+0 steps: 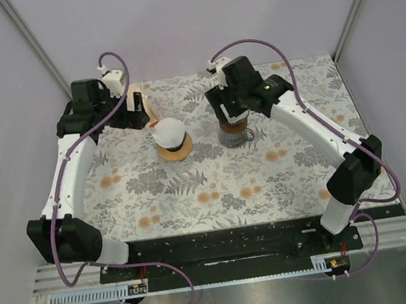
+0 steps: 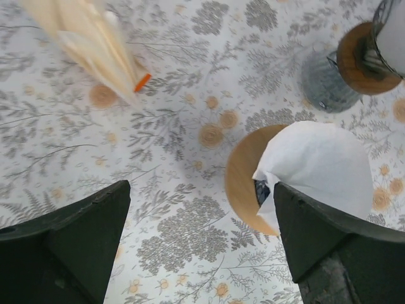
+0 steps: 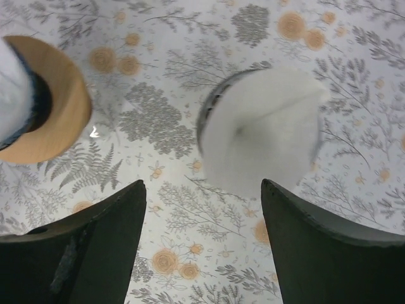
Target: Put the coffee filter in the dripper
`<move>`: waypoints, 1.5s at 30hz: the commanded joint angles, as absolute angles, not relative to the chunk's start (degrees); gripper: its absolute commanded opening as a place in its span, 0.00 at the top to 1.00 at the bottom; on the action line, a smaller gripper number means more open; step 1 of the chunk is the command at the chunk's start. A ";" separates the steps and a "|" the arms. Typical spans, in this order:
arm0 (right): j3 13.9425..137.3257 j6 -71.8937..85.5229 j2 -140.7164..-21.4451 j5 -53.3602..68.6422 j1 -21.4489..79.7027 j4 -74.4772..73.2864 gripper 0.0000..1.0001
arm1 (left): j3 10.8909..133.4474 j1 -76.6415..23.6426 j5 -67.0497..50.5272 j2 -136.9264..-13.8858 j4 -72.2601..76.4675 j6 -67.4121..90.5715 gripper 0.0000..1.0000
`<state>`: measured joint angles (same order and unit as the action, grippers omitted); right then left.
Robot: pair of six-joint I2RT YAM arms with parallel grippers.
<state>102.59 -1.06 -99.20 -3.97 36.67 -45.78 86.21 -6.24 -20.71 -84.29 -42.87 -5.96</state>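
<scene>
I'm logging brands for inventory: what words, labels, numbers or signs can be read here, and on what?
No text can be read in any view.
left base tag, small and orange: too small to read.
right base tag, small and orange: too small to read.
dripper, coffee filter, tablecloth: no lettering; the cloth has only a floral print.

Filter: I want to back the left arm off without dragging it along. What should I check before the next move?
1. The filter rests on the dripper: ok.
2. The filter is pushed fully down: cannot tell; one edge looks folded.
3. The left gripper is open: ok.
4. It is clear of the filter: cannot tell; one finger overlaps it in the wrist view.
5. The right gripper is open and empty: ok.
</scene>
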 commanded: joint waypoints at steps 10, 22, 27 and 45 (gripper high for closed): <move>78.51 9.48 -78.85 -5.62 8.29 -23.14 0.05 | 69.89 6.23 -2.91 -68.56 -17.51 4.57 0.01; 52.76 14.68 -76.90 -14.58 -4.57 5.59 0.01 | 45.02 9.23 1.48 -67.94 6.93 5.18 0.01; 42.99 12.22 -77.95 -14.77 -4.57 17.74 0.00 | 40.79 9.23 0.71 -71.01 8.78 5.54 0.01; 29.37 7.56 -85.16 -15.12 -4.48 43.12 0.01 | 21.01 9.23 -0.62 -71.10 40.41 9.14 0.01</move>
<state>33.36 8.71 -82.89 -13.47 -4.67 30.39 23.92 8.99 -1.13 -72.12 26.26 8.47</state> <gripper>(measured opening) 0.993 0.988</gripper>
